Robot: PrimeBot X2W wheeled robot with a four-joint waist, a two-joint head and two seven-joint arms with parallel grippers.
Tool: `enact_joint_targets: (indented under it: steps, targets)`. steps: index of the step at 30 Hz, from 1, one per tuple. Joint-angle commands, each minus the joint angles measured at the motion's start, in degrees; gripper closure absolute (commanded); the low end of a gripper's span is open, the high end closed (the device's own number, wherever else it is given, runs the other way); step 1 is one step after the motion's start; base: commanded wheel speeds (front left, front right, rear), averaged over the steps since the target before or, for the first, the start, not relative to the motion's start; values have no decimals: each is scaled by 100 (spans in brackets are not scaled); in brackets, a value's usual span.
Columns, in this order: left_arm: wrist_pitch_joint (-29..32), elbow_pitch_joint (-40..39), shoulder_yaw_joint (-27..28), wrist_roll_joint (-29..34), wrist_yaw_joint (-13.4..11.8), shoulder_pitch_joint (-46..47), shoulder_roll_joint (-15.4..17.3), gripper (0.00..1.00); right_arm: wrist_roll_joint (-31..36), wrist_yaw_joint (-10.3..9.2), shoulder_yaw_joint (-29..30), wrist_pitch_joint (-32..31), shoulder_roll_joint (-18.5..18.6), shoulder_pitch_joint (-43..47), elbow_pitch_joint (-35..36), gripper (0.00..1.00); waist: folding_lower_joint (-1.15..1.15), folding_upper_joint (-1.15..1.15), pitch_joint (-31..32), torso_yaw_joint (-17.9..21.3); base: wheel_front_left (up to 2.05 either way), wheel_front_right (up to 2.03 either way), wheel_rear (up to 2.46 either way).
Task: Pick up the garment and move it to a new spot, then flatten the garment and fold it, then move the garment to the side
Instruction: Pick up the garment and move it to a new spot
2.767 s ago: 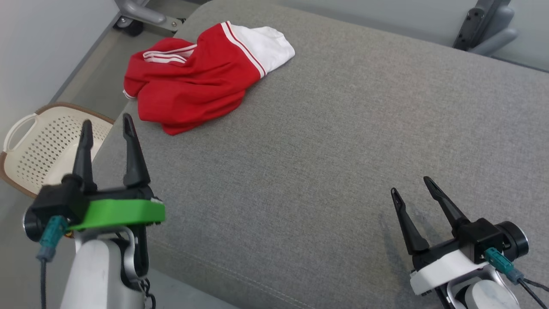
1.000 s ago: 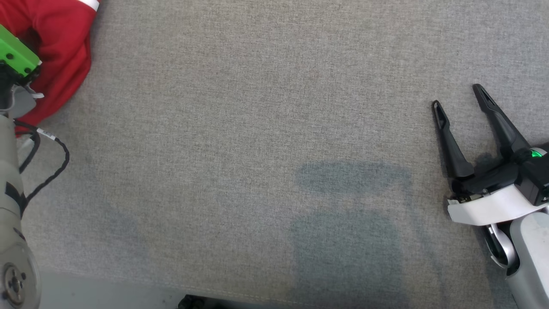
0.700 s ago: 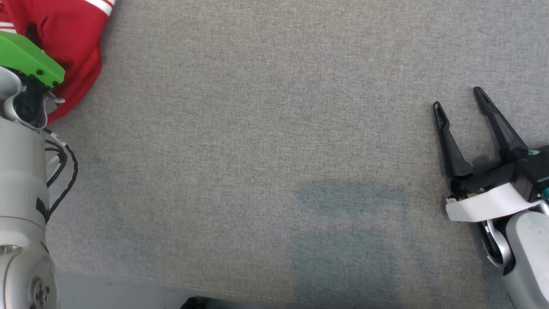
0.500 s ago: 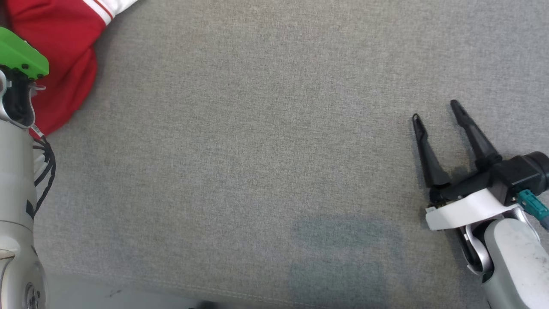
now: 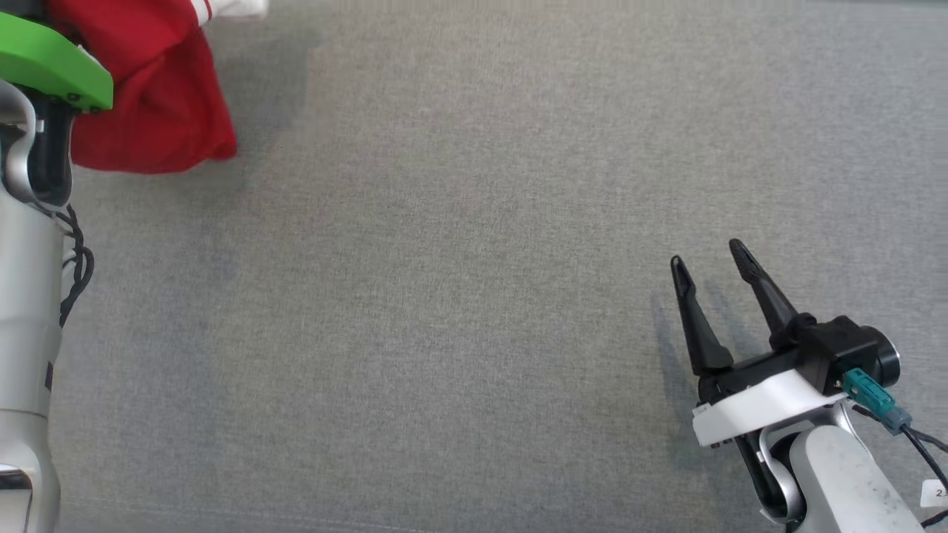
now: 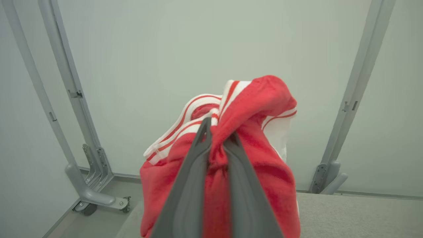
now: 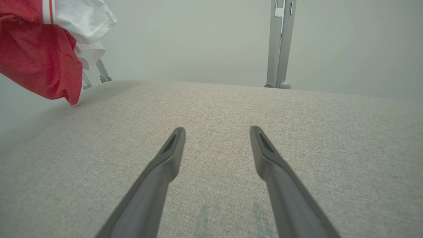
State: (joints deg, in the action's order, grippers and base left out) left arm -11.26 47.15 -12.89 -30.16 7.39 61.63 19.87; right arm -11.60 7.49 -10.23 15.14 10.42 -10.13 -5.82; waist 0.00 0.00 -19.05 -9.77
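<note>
The garment point(image 6: 251, 132) is red with white striped trim and white sleeves. In the left wrist view my left gripper point(image 6: 218, 132) is shut on a bunched fold of it, and the cloth drapes down around both fingers. From the head it hangs as a red bundle point(image 5: 159, 96) at the top left, lifted off the grey cushion, beside my left arm's green wrist cover point(image 5: 52, 63). In the right wrist view it dangles at the upper left point(image 7: 39, 56). My right gripper point(image 5: 711, 266) stands open at the lower right, its fingers apart above bare cushion point(image 7: 216, 132).
The wide grey fabric cushion point(image 5: 459, 296) spreads under both arms. Grey metal frame posts point(image 6: 59, 99) with a castor foot stand behind its far edge against a pale wall, and another post point(image 7: 279, 43) rises at the back.
My left gripper has shut on the garment and raised it off the cushion. The head camera has shifted, and my right gripper has stayed open.
</note>
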Motion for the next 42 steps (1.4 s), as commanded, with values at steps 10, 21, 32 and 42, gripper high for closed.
enact_joint_targets:
  steps: [10, 21, 32, 42]
  targets:
    - [464, -1860, -437, -403, 15, -495, 84, 100, -69, 0, 91, 2, -340, 339, -28, 0, 0, 0, 1169, 1103, 0, 0, 0]
    - [1135, -3127, -783, -717, -86, -1035, -276, 100, -145, 0, 141, 2, -431, 359, -44, 0, 0, 0, 1159, 2028, 0, 0, 0]
    - [1389, -2626, -2124, -401, 3, -1586, -552, 100, -280, 0, 60, 2, -547, 191, 26, 0, 0, 0, 511, 2782, 0, 0, 0]
    - [1047, -965, -2854, -587, 16, -2128, -1139, 100, -281, 0, 9, 2, -520, 30, 77, 0, 0, 0, 171, 2889, 0, 0, 0]
